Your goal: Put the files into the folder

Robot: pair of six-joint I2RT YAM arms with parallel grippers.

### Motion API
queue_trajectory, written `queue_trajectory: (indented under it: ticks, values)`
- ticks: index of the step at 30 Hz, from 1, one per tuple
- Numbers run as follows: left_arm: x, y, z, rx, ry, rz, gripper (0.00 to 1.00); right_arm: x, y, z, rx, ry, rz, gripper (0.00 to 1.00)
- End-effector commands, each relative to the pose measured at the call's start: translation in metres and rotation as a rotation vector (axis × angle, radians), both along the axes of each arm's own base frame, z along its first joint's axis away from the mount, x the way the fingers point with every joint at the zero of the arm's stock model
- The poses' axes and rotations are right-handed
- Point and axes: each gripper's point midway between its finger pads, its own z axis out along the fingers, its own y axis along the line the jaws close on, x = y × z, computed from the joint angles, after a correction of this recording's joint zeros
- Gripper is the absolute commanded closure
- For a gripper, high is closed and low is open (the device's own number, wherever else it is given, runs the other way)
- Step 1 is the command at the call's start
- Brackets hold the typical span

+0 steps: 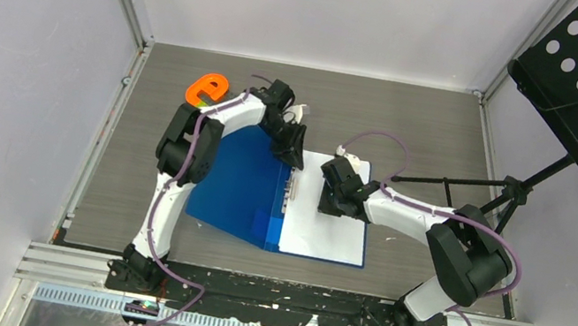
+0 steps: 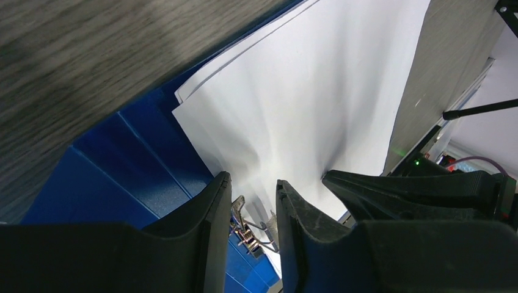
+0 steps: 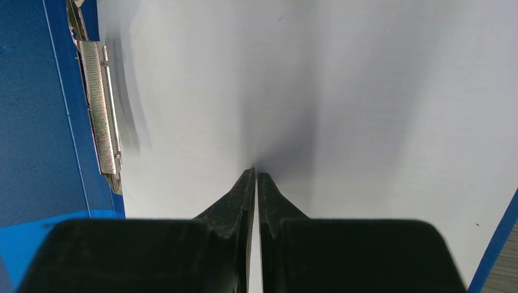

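On the right leaf of the open folder (image 1: 242, 182) lie the files (image 1: 336, 230), pinned flat by the right gripper (image 3: 256, 177), jaws pressed together; at the folder's far spine the left gripper (image 2: 251, 182), jaws partly spread, straddles the metal clip (image 3: 101, 110). Step: securing sheets; next probably calls for working that clip

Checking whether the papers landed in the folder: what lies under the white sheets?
The open blue folder: its blue edge shows past the sheets at the near side. The metal clip sits beside their left edge. The cover beneath is hidden.
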Motion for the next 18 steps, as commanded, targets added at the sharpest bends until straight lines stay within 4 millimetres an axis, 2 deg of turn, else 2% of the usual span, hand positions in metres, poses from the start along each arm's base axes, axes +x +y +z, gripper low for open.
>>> queue_trajectory:
  ticks: [1,8,18]
  values:
    - [-0.012,-0.001,0.008,-0.054,0.032,-0.051,0.69,0.0,-0.002,-0.007,-0.008,0.012,-0.026,0.89]
    - [-0.019,-0.006,0.025,-0.123,0.033,-0.087,0.7,0.0,-0.001,-0.009,-0.007,0.014,-0.029,0.89]
    - [-0.032,-0.006,0.035,-0.167,0.042,-0.114,0.69,0.0,-0.001,-0.011,-0.009,0.018,-0.033,0.89]
